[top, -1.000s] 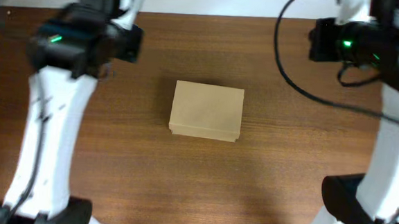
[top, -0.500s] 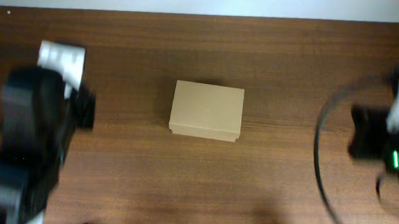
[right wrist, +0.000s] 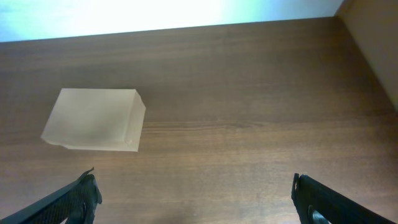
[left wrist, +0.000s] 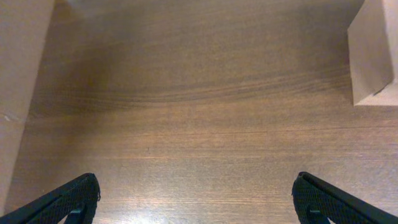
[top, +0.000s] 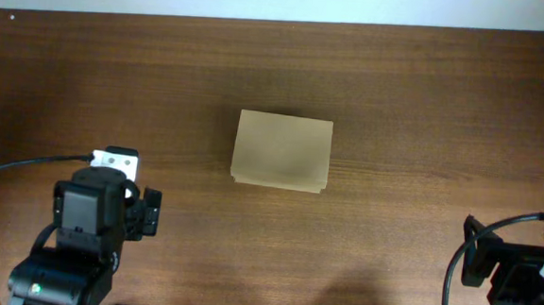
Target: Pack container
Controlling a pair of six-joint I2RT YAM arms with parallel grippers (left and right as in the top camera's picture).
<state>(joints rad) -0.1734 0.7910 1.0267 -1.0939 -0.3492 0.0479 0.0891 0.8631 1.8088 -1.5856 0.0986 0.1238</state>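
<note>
Left hand (left wrist: 194,193) spread, container (top: 281,151) apart, long axis side-to-side.

The dark brown, wood-grained counter (top: 417,105) fills nearly the whole overhead view. Directly on it, near the middle and a little toward the far side, sits the tan cardboard container (top: 282,151), flat on its base with its flap lid shut.

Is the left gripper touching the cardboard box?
Apart. The left wrist view shows the left gripper open over the table, with the container off at the frame's upper right.
</note>
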